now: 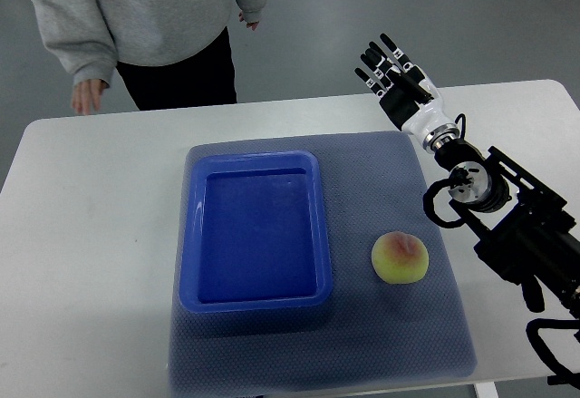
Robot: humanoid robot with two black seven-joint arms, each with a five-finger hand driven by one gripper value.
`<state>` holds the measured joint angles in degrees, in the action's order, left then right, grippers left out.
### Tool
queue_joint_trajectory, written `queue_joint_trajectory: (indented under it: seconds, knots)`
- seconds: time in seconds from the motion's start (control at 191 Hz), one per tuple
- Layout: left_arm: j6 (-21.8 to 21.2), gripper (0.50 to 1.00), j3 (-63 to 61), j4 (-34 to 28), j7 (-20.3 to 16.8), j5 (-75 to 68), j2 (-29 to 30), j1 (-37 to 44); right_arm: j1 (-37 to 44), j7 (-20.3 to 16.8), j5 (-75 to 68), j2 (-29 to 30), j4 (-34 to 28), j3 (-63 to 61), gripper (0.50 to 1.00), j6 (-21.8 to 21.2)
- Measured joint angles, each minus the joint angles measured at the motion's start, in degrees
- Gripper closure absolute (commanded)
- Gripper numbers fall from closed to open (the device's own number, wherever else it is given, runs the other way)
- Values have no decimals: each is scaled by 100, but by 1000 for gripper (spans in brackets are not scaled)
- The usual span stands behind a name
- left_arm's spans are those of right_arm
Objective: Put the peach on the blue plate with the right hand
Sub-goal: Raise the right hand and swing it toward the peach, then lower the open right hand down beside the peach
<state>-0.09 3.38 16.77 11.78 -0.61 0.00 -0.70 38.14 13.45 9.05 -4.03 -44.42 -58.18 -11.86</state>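
White worktop (91,235), smooth and matte, rounded at the corners. Spread over the middle, a grey-blue mat (435,262) with a fine woven-looking grain, soft edges, slightly rumpled along the near side. Sitting on the mat toward its left, a blue plate (192,235), though really more of a shallow rectangular tray: glossy plastic, rounded corners, raised rim all the way around, flat floor inside with nothing in it. Just right of the tray and also on the mat, the peach (400,257): round, fuzzy-looking skin, pale yellow-green with a pinkish-red blush across the top, close to the tray's right rim but not touching. Right robot hand (390,70) up at the far edge of the worktop, black segmented fingers with a white casing on the back of the palm, fingers stretched out and a little apart, clutching nothing, pointing away from the robot. Behind it a shiny metal wrist joint, looped black cables and a chunky black forearm coming in from the right edge. Peach well apart from that robot hand, lying nearer the robot's side and a bit left of the wrist, with bare mat between the two. Across the worktop, a person in a grey sweatshirt (136,8) and dark trousers, hands hanging down by the far edge.
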Motion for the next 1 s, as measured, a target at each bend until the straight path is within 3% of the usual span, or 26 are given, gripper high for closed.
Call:
queue_joint_trajectory:
  seconds: [0.356,0.518,0.743,1.0]
  knots:
    - [1,500,11,-5,0,5,0,0,65,-13,119,-64,-55,62,570,-31]
    - [1,500,14,7,0,6,0,0,251,-19,715,-367,-103,583,570,-16]
    - [2,500,14,15,0,-10,0,-11,876,-191,2148,-1412,-411,2079,570,-144]
    - [10,500,20,14,-7,-17,0,-59,2450,-583,3453,-3082,-1419,4915,570,-1078]
